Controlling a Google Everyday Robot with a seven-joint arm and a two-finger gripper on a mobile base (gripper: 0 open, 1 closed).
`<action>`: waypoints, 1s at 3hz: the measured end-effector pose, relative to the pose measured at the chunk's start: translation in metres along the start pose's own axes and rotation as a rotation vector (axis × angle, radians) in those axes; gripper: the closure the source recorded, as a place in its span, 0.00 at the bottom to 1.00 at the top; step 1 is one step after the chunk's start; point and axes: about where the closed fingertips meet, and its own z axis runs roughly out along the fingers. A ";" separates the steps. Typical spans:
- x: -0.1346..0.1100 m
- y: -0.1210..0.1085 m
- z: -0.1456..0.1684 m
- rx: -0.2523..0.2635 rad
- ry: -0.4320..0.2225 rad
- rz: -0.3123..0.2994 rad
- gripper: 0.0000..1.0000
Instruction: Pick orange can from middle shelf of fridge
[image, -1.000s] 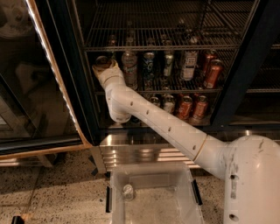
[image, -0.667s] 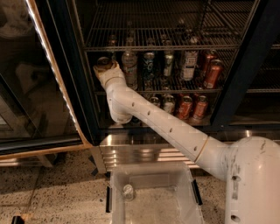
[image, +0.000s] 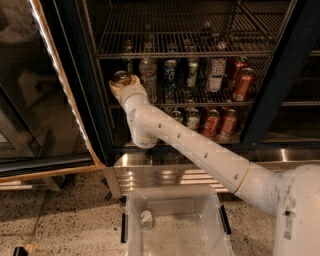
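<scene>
The fridge (image: 274, 85) stands open, and my arm reaches in at its left side. My gripper (image: 123, 85) is at the left end of the middle shelf (image: 167, 103), closed around the orange can (image: 121, 77). Only the can's silver top and a brownish rim show above the pale fingers (image: 134, 83). The can stands upright, just left of a clear bottle (image: 148, 75). The can's body is hidden by the gripper.
Dark and white cans (image: 215, 74) and red-orange cans (image: 244, 84) fill the shelf to the right. More red cans (image: 212, 122) stand on the floor level. The glass door (image: 45, 105) swings open at left. A clear plastic bin (image: 175, 225) sits below the ribbed steel strip (image: 150, 176).
The gripper and the can have shifted very slightly down and right; the rest of the arm has also moved down and right.
</scene>
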 end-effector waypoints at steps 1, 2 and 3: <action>-0.007 0.008 -0.016 -0.034 -0.017 0.006 1.00; -0.013 0.012 -0.029 -0.053 -0.029 0.009 1.00; -0.017 0.011 -0.040 -0.062 -0.038 0.008 1.00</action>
